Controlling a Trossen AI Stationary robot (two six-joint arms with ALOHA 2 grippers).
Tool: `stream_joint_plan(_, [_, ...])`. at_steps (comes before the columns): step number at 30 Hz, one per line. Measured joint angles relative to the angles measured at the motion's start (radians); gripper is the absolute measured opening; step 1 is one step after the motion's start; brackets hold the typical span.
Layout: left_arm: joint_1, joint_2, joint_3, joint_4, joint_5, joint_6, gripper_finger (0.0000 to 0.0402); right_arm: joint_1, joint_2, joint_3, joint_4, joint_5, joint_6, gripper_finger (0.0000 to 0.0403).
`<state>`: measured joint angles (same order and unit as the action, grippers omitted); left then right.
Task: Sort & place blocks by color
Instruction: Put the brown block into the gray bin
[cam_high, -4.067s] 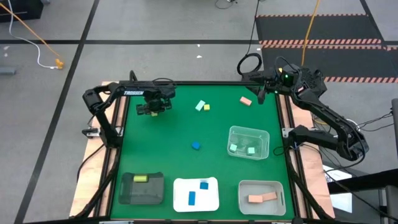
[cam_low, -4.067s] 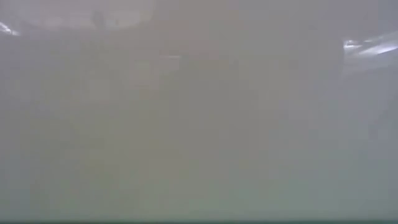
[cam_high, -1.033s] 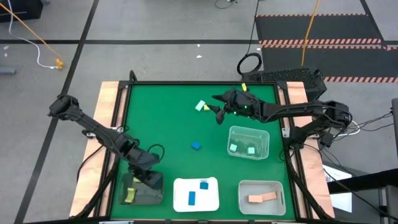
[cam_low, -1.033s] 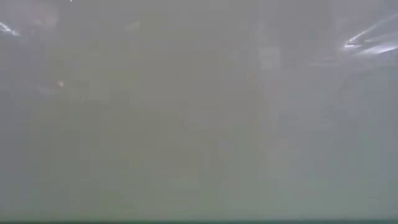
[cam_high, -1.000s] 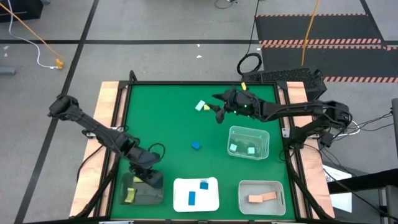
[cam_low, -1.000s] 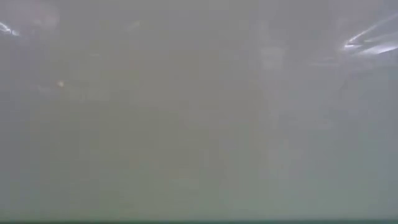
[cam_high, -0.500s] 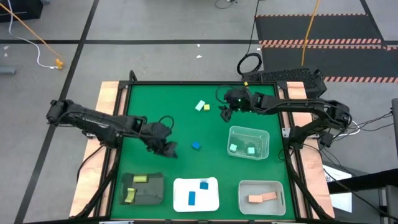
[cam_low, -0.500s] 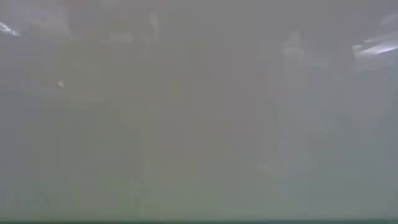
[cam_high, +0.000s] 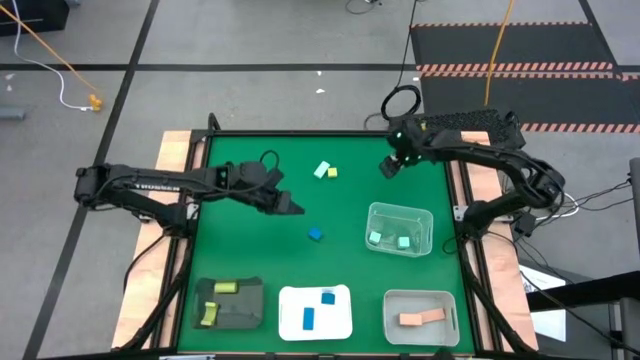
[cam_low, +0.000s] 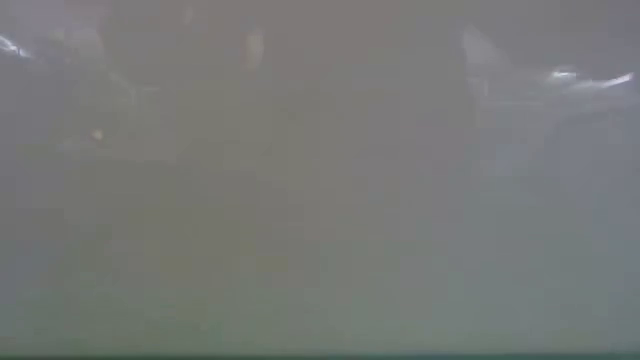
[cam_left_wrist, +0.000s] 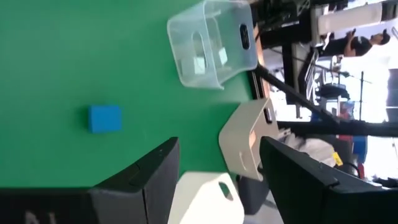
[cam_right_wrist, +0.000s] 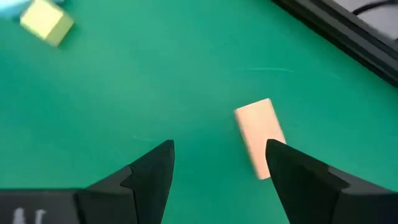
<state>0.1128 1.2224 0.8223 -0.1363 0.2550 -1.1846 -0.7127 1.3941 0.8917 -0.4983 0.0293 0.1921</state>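
Note:
A blue cube (cam_high: 315, 234) lies on the green mat mid-table; it also shows in the left wrist view (cam_left_wrist: 104, 118). My left gripper (cam_high: 292, 206) is open and empty (cam_left_wrist: 217, 180), just left of and beyond the cube. A mint block (cam_high: 321, 170) and a yellow-green cube (cam_high: 332, 172) lie side by side near the far edge. My right gripper (cam_high: 389, 166) is open and empty (cam_right_wrist: 217, 174) at the far right. It hovers over a tan-pink bar (cam_right_wrist: 260, 135), which lies flat on the mat close by one finger. The arm hides the bar in the high view. The low view shows only haze.
A clear tray (cam_high: 400, 228) with mint blocks stands right of centre. Along the near edge stand a dark tray (cam_high: 228, 302) with yellow-green blocks, a white tray (cam_high: 315, 310) with blue blocks and a pale tray (cam_high: 420, 318) with tan-pink blocks. Black rails border the mat.
My left gripper has gone from over the dark tray toward the far edge and the right, ending beside the blue cube. My right gripper has gone from beside the mint and yellow-green blocks toward the right and far edge, ending over the tan-pink bar. A yellow-green block has moved into the dark tray.

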Motion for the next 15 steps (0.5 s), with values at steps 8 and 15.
stream_joint_plan(8, [0.048, 0.000, 0.000, 0.012, -0.002, 0.028, 0.0223, -0.120, 0.069, 0.000, 0.010, -0.136, -0.031, 0.0244])
stream_joint_plan(15, [0.049, 0.000, 0.000, 0.015, -0.001, 0.027, 0.0223, -0.119, 0.181, 0.001, 0.012, -0.104, -0.099, 0.0244])
